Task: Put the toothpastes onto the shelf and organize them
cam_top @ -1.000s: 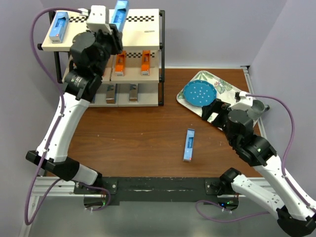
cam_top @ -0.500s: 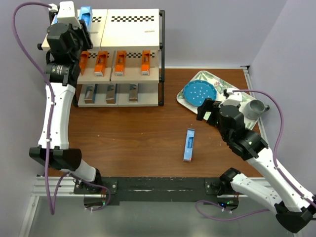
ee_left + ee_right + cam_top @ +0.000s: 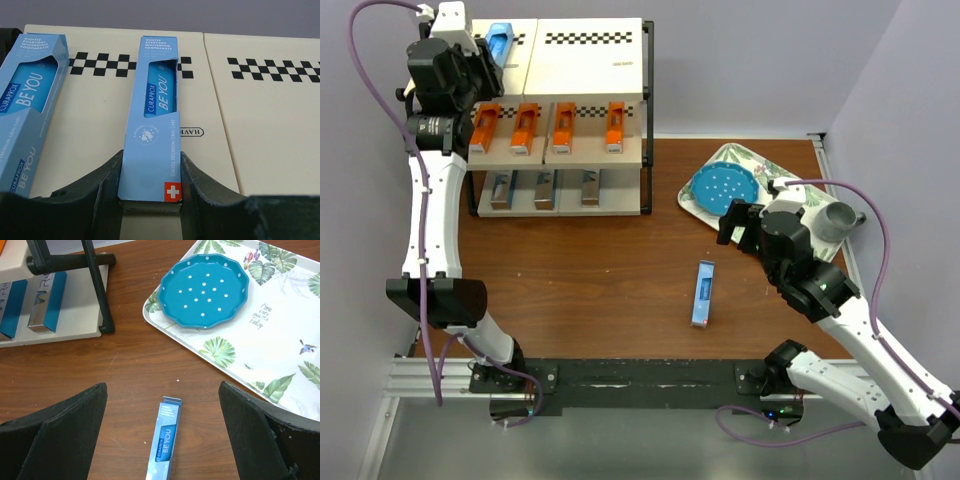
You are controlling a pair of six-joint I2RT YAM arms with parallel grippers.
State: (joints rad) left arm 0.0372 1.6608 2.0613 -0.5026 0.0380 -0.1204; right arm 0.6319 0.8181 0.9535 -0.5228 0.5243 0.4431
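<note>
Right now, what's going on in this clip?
The left gripper is shut on a light blue toothpaste carton, holding it at the top board of the shelf beside a second blue carton. The right gripper hangs open above a loose blue carton lying on the table. Orange cartons sit on the middle tier.

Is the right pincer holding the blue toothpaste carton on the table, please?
No, the right pincer hangs open above the blue toothpaste carton, which lies flat on the table, untouched.

L arm (image 3: 428,215) & R arm (image 3: 865,330): white links, black joints, purple cables (image 3: 351,35); matte black end effector fingers (image 3: 205,195).
</note>
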